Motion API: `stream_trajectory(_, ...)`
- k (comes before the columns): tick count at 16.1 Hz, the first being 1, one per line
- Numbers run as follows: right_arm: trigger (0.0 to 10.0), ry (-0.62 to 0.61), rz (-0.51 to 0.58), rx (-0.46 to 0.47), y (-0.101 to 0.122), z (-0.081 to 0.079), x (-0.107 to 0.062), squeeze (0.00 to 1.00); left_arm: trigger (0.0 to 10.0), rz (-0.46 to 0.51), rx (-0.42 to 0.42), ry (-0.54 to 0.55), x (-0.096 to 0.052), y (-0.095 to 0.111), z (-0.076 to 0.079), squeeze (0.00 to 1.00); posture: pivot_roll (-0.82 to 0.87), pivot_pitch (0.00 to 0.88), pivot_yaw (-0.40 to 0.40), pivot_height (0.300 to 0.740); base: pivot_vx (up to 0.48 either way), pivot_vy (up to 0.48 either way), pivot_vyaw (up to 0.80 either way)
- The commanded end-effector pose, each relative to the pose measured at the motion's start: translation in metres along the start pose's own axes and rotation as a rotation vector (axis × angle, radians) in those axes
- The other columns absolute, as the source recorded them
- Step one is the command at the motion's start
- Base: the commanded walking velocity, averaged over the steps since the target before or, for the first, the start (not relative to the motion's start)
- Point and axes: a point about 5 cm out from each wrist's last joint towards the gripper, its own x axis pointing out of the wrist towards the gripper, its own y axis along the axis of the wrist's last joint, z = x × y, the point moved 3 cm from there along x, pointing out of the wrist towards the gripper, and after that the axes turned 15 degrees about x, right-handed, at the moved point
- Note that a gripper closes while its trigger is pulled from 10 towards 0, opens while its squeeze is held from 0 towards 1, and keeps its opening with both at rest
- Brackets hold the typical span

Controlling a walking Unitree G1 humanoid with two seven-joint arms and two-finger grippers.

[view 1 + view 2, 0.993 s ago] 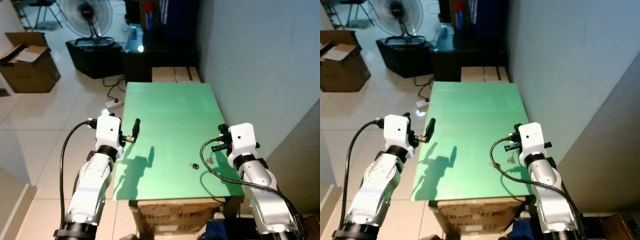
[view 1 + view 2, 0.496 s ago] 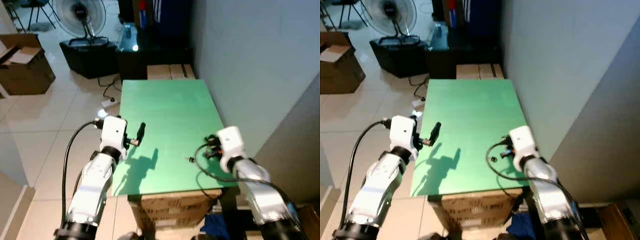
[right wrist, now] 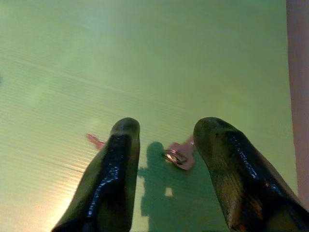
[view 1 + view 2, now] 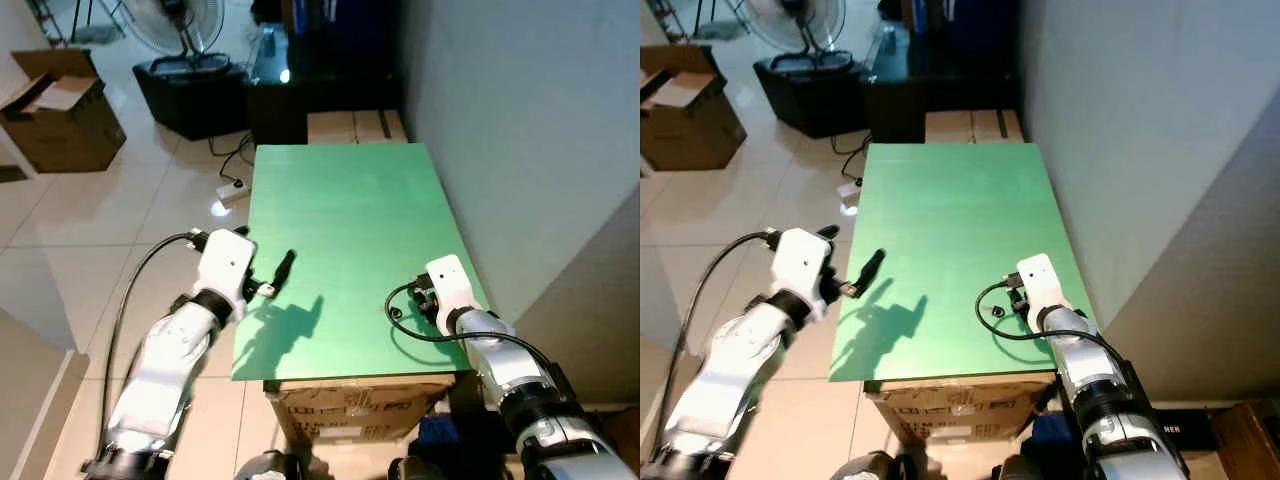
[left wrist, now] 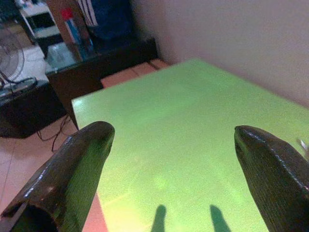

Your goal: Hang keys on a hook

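My right gripper (image 3: 164,145) has dropped from its raised pose of a second ago to sit low over the near right part of the green tabletop (image 4: 345,210), and my head camera has swung too, so the whole scene has shifted without the furniture moving. The jaws stand open and empty, one finger either side of the keys (image 3: 179,153), which lie flat on the green surface just ahead of the fingertips, a ring with a pinkish key attached. A second small pinkish piece (image 3: 95,140) lies a little apart, off toward 9 o'clock from the ring; I cannot tell whether it belongs to the bunch. My judgement: the reach is nearly done and the pinch comes next, with a thin ring on a flat board likely to slide away if I close too high.

My left gripper (image 4: 284,268) hovers at 9 o'clock of the tabletop by its left edge, jaws spread wide and holding nothing.

The tabletop rests on cardboard boxes (image 4: 350,415) against a pale wall (image 4: 520,130) at 3 o'clock. At 11 o'clock on the tiled floor (image 4: 90,230) stand a fan (image 4: 190,15) and an open carton (image 4: 65,115). I can make out no hook.
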Motion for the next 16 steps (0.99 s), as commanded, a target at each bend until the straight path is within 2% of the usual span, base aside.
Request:
stream_trajectory(1, 10.0, -0.01, 0.007, 0.006, 0.002, 0.005, 0.001, 1.0, 10.0, -0.001, 0.001, -0.004, -0.005, 0.002, -0.004, 0.0, 0.04, 0.168, 0.086, 0.74, 0.0, 0.0, 0.0)
stream_trajectory(3, 10.0, -0.031, -0.006, 0.031, 0.002, 0.018, 0.002, 1.0, 10.0, -0.023, 0.011, -0.019, -0.008, 0.001, -0.006, 0.0, 0.07, 0.181, 0.099, 0.74, 0.0, 0.0, 0.0)
stream_trajectory(7, 10.0, -0.004, 0.012, 0.04, 0.008, 0.024, 0.003, 1.0, 10.0, -0.039, 0.037, -0.028, -0.022, 0.005, -0.017, 0.0, 0.13, 0.218, 0.123, 0.74, 0.0, 0.0, 0.0)
stream_trajectory(11, 10.0, 0.053, 0.001, -0.018, 0.015, 0.032, 0.0, 1.0, 10.0, -0.056, 0.051, -0.051, -0.035, 0.008, -0.025, 0.0, 0.16, 0.246, 0.142, 0.74, 0.0, 0.0, 0.0)
stream_trajectory(13, 10.0, 0.106, -0.03, -0.077, 0.016, 0.038, -0.004, 1.0, 10.0, -0.052, 0.033, -0.157, -0.045, 0.011, -0.016, 0.0, 0.15, 0.248, 0.143, 0.74, 0.0, 0.0, 0.0)
stream_trajectory(14, 10.0, 0.124, -0.075, -0.16, 0.013, 0.045, -0.007, 0.9, 10.0, -0.048, 0.025, -0.272, -0.052, 0.013, -0.003, 0.0, 0.14, 0.248, 0.141, 0.74, 0.0, 0.0, 0.0)
stream_trajectory(15, 10.0, 0.13, -0.122, -0.234, 0.01, 0.052, -0.01, 0.0, 10.0, -0.044, 0.011, -0.339, -0.056, 0.015, 0.005, 0.0, 0.14, 0.243, 0.141, 0.74, 0.0, 0.0, 0.0)
stream_trajectory(16, 10.0, 0.132, -0.138, -0.255, 0.009, 0.054, -0.012, 0.0, 10.0, -0.043, 0.004, -0.35, -0.057, 0.016, 0.006, 0.0, 0.13, 0.243, 0.14, 0.74, 0.0, 0.0, 0.0)
